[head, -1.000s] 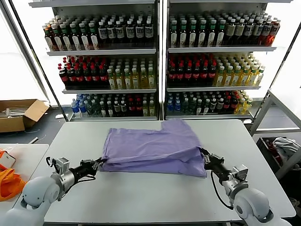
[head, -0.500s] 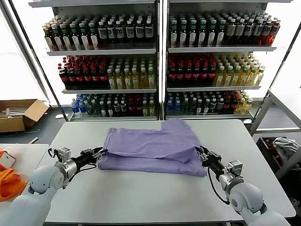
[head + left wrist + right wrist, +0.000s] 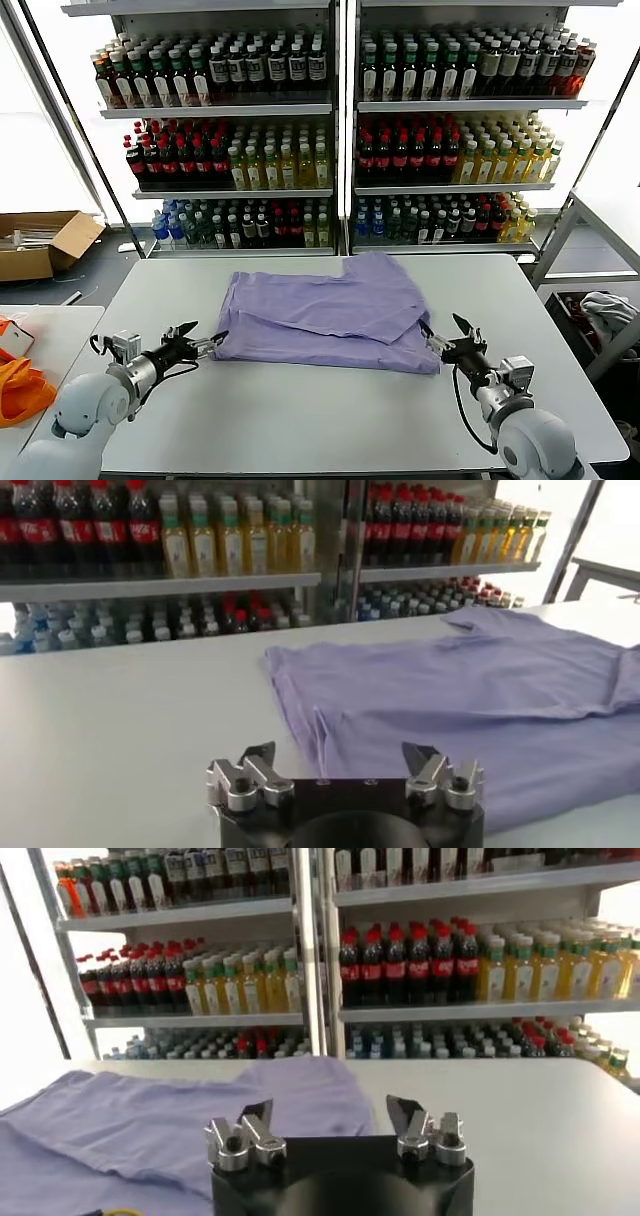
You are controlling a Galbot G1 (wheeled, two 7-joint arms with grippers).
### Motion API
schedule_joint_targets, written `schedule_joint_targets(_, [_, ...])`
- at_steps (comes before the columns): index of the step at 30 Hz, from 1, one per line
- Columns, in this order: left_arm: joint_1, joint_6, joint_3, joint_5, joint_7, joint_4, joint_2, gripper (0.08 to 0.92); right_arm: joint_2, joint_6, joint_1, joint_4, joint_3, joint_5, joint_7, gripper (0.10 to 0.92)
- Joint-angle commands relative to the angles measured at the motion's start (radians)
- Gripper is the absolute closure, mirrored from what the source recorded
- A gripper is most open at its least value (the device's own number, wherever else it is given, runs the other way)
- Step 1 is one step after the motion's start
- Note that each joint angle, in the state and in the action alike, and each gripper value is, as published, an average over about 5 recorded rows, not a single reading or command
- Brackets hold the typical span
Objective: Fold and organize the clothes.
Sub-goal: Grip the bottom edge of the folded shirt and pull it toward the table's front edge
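A lavender T-shirt (image 3: 330,312) lies folded on the white table (image 3: 300,410), plain side up, with one sleeve sticking out at the far right. My left gripper (image 3: 203,343) is open and empty just off the shirt's near left corner. My right gripper (image 3: 443,334) is open and empty just off the near right corner. The shirt also shows in the left wrist view (image 3: 470,695), ahead of the open left gripper (image 3: 340,760), and in the right wrist view (image 3: 150,1118), beyond the open right gripper (image 3: 330,1116).
Shelves of drink bottles (image 3: 330,130) stand behind the table. A cardboard box (image 3: 40,243) lies on the floor at far left, and an orange bag (image 3: 15,385) at the near left. A metal frame (image 3: 590,240) stands to the right.
Both grippers have let go of the shirt's near corners, opened and drawn back a little. The folded shirt now lies flat on the table.
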Motion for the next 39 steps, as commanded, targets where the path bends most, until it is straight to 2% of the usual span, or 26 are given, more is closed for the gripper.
schedule_joint_targets(1, [0.062, -0.003, -0.023, -0.002, -0.030, -0.031, -0.034, 0.180, 0.069, -0.054, -0.077, -0.010, 0.008, -0.026, 0.086, 0.204])
schedule_joint_targets(7, [0.039, -0.003, -0.007, 0.007, -0.033, 0.012, -0.067, 0.177, 0.105, -0.031, -0.031, -0.087, -0.015, 0.001, 0.124, 0.234])
schedule_joint_targets(13, [0.023, -0.001, 0.001, 0.043, -0.019, 0.059, -0.087, 0.178, 0.120, -0.035, -0.018, -0.107, -0.043, 0.006, 0.122, 0.396])
schedule_joint_targets(16, [0.027, 0.002, 0.006, 0.058, -0.012, 0.079, -0.090, 0.217, 0.124, -0.037, -0.018, -0.105, -0.054, 0.006, 0.115, 0.483])
schedule_joint_targets(30, [0.065, 0.015, -0.004, 0.068, -0.010, 0.032, -0.106, 0.622, 0.101, -0.042, -0.036, -0.056, -0.077, -0.001, 0.069, 0.877])
schedule_joint_targets(32, [0.080, 0.017, -0.012, 0.071, -0.013, 0.016, -0.106, 0.674, 0.090, -0.044, -0.055, -0.026, -0.071, 0.000, 0.058, 0.899])
schedule_joint_targets(39, [0.212, 0.024, -0.079, 0.073, -0.016, -0.109, -0.139, 0.872, 0.073, -0.047, -0.161, 0.074, -0.036, -0.027, 0.050, 0.901])
